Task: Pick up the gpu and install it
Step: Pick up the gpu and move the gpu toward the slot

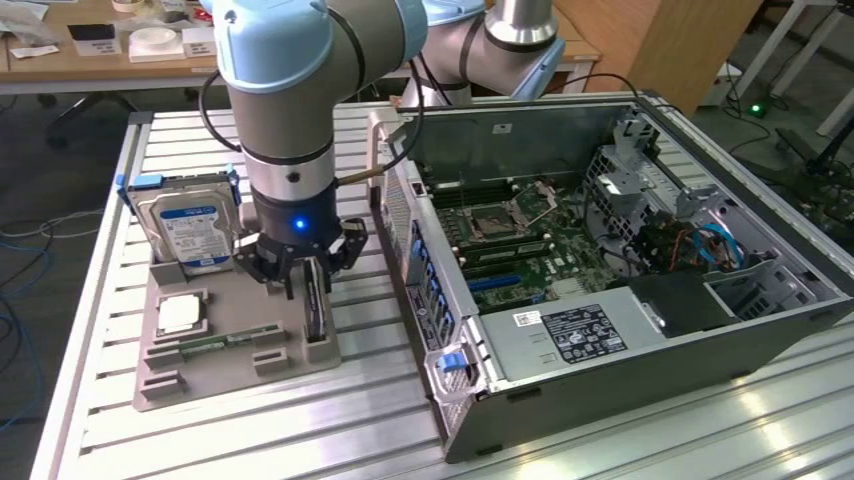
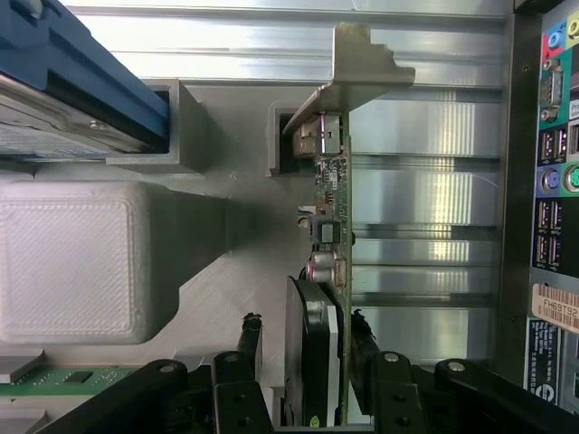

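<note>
The gpu (image 1: 315, 312) stands on edge in a slot of the grey holder tray (image 1: 200, 375), left of the open computer case in the exterior view. In the wrist view the gpu (image 2: 330, 203) shows its green board edge, a dark fan side and a silver bracket (image 2: 362, 63) at the far end. My gripper (image 1: 300, 272) is lowered straight over the card. Its fingers (image 2: 251, 325) straddle the card, one on each side. A gap shows between the dark side and the finger there, and the other finger sits close to the green board. The card still rests in its slot.
The tray also holds an upright hard drive (image 1: 194, 225) with a blue-white label, a small silver chip (image 1: 178, 315) and a green memory stick (image 1: 220, 343). The open computer case (image 1: 747, 340) lies on the exterior view's right, motherboard (image 1: 521, 245) exposed. Its rear ports (image 2: 552, 181) are well off to the right of the card in the wrist view.
</note>
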You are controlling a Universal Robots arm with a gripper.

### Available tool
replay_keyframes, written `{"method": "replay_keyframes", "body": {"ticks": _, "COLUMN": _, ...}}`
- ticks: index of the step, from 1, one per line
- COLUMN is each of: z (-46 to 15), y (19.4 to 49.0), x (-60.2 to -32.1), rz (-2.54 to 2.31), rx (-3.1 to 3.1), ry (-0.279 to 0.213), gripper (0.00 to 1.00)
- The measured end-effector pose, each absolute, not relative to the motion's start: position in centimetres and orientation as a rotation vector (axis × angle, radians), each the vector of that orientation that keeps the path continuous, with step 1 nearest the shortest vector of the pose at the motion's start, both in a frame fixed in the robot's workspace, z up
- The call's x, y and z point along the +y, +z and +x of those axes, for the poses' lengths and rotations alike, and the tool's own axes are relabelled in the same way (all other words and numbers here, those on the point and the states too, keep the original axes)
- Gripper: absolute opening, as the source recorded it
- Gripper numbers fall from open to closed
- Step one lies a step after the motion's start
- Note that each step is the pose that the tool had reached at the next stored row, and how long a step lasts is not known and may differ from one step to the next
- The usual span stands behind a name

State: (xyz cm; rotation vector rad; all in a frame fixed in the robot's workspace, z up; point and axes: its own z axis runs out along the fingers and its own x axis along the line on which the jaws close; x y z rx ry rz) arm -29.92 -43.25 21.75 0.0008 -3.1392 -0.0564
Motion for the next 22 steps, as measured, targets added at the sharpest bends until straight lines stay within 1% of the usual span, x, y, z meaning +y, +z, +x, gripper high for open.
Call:
{"method": "replay_keyframes", "body": {"ticks": 3, "z": -29.92, "y": 21.74, "x": -43.25, "rz": 0.001, "rx": -3.139, "ry": -0.056, "gripper": 0.48}}
{"method": "replay_keyframes", "body": {"ticks": 4, "z": -29.92, "y": 21.74, "x": -43.25, "rz": 0.001, "rx": -3.139, "ry": -0.056, "gripper": 0.41}}
{"method": "replay_keyframes", "body": {"ticks": 13, "z": -29.92, "y": 21.73, "x": -43.37, "rz": 0.001, "rx": -3.139, "ry": -0.057, "gripper": 0.41}}
{"method": "replay_keyframes", "body": {"ticks": 15, "z": -29.92, "y": 21.73, "x": -43.40, "rz": 0.001, "rx": -3.139, "ry": -0.057, "gripper": 0.40}}
{"method": "replay_keyframes", "body": {"ticks": 16, "z": -29.92, "y": 21.73, "x": -43.40, "rz": 0.001, "rx": -3.139, "ry": -0.057, "gripper": 0.33}}
{"method": "replay_keyframes", "body": {"ticks": 22, "z": -29.92, "y": 21.73, "x": -43.45, "rz": 0.001, "rx": -3.139, "ry": -0.059, "gripper": 0.33}}
